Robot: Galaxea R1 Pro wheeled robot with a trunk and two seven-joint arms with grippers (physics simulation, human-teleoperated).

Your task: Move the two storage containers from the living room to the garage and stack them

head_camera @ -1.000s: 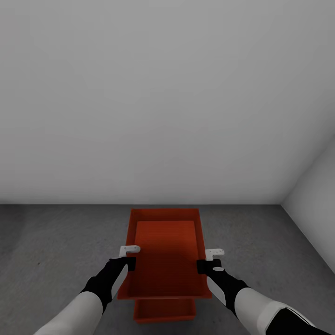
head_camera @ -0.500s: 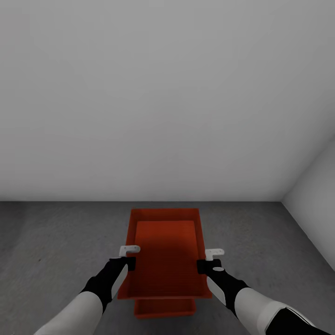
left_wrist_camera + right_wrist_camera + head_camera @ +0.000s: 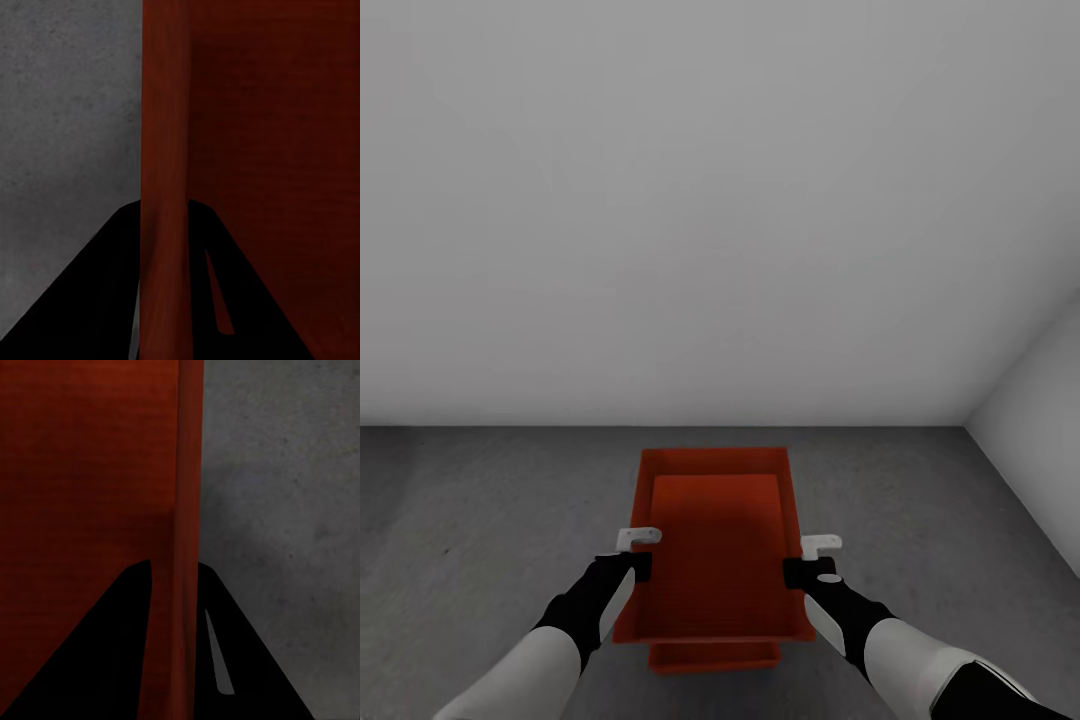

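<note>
Lowering the held box [image 3: 718, 545] onto the lower box [image 3: 713, 658] is the step in hand, by my read: both are in the garage, near the grey back wall [image 3: 720, 200], w/ the lower box sitting on the floor [image 3: 470, 540] directly under the held one and just its near end peeking out toward the robot. To do it well: keep the held box level, both arms descending at the same rate, long sides parallel to the lower box. The two look about lined up along their length, so the held box can probably go straight down. Let go only once it's seated; release both sides together so it isn't tipping.

Left gripper [image 3: 636, 553] is pinching the held box's left wall at about mid-length; in the left wrist view the wall [image 3: 166, 187] is running between the dark fingers [image 3: 90, 300], nearly closed, only wall thickness apart. Right gripper [image 3: 810, 558] is doing the same on the right wall [image 3: 187, 547], fingers [image 3: 247, 660] either side of it, clamped narrow. Floor is showing beyond each wall, so the held box is hanging clear of the concrete.
</note>
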